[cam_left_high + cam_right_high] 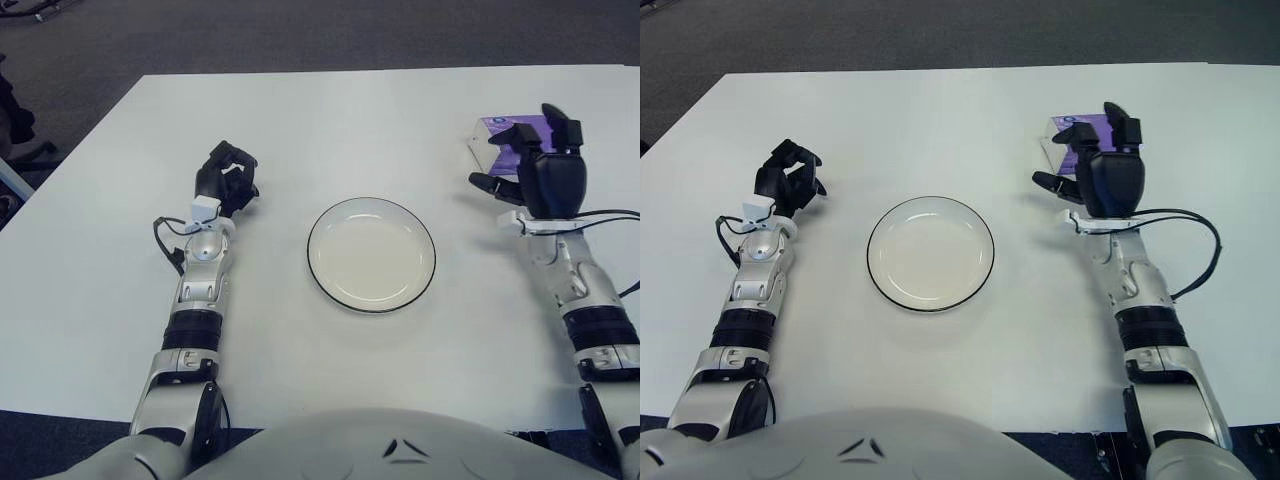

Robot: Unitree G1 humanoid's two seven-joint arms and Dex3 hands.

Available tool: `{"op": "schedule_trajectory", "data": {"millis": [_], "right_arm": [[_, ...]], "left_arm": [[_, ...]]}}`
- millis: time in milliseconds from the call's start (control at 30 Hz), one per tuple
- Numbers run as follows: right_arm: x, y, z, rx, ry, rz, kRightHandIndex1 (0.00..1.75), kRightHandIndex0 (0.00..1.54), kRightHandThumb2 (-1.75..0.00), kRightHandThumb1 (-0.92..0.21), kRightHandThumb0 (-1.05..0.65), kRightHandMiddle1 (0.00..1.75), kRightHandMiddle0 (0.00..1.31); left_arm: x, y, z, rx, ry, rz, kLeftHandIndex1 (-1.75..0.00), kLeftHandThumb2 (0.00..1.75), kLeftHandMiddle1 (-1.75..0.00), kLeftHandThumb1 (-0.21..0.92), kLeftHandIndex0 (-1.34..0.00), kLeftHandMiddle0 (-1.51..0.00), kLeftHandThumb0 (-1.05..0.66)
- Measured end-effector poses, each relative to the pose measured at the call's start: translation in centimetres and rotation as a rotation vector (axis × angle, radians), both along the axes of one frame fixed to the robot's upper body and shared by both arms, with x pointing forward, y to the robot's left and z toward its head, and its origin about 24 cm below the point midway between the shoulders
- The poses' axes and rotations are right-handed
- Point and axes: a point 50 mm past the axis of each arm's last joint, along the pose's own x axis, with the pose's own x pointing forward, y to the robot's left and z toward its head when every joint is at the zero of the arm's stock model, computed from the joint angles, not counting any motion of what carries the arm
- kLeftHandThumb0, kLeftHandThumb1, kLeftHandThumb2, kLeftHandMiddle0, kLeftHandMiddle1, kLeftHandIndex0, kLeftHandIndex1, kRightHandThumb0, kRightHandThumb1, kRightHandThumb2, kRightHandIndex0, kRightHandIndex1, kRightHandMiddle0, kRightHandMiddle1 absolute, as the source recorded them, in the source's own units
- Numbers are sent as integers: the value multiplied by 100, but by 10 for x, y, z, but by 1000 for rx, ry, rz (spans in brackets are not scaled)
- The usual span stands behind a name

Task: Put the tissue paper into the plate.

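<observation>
A white bench (pixel 350 110) carries a round white plate (pixel 371 254) with a thin dark rim, sitting near the middle, bare inside. To the right of the plate and a little farther back lies the tissue paper (pixel 497 131), a purple pack with a white side face, well apart from the plate.

The right hand (pixel 541 172) is directly in front of the pack and covers most of it, so only the pack's upper left part and white end show past the dark palm. Its fingers (pixel 562 125) are spread: two reach up over the pack's top, and a third points out to the left, toward the plate side. They seem to be at or just above the pack, but the palm hides the contact, so I cannot tell whether any finger actually touches it; nothing shows them closed around it. A black cable (pixel 1200 250) loops out from the right wrist.

The left hand (pixel 227 178) shows on the left side of the plate, well apart from it, with its fingers curled in toward the palm and holding nothing.
</observation>
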Motion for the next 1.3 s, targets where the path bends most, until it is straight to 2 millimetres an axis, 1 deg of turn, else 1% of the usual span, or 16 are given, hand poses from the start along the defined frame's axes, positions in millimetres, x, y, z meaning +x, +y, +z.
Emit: {"op": "schedule_trajectory", "data": {"millis": [133, 300, 467, 700, 967, 1300], "right_arm": [[5, -3, 8, -13, 1, -7, 0, 61, -53, -92, -60, 18, 55], [12, -9, 15, -32, 30, -34, 0, 55, -61, -92, -67, 14, 51], [20, -15, 20, -58, 113, -67, 0, 48, -72, -92, -74, 9, 45], [28, -19, 25, -50, 226, -79, 0, 46, -76, -92, -77, 7, 42], [39, -26, 23, 17, 331, -66, 1, 48, -78, -92, -78, 6, 42], [52, -36, 12, 64, 525, -42, 0, 46, -77, -92, -81, 5, 41]], "left_arm": [[0, 0, 0, 1, 2, 1, -175, 49, -175, 92, -62, -91, -37], [0, 0, 0, 2, 2, 1, -175, 49, -175, 92, -62, -91, -37], [0, 0, 0, 4, 2, 0, -175, 49, -175, 92, -62, -91, -37], [0, 0, -1, 5, 4, 0, -175, 49, -175, 92, -62, -91, -37], [1, 0, -1, 7, 4, 0, -175, 49, -175, 92, -62, -90, -37], [1, 0, -1, 15, 4, 1, -175, 49, -175, 92, -62, -90, -38]]}}
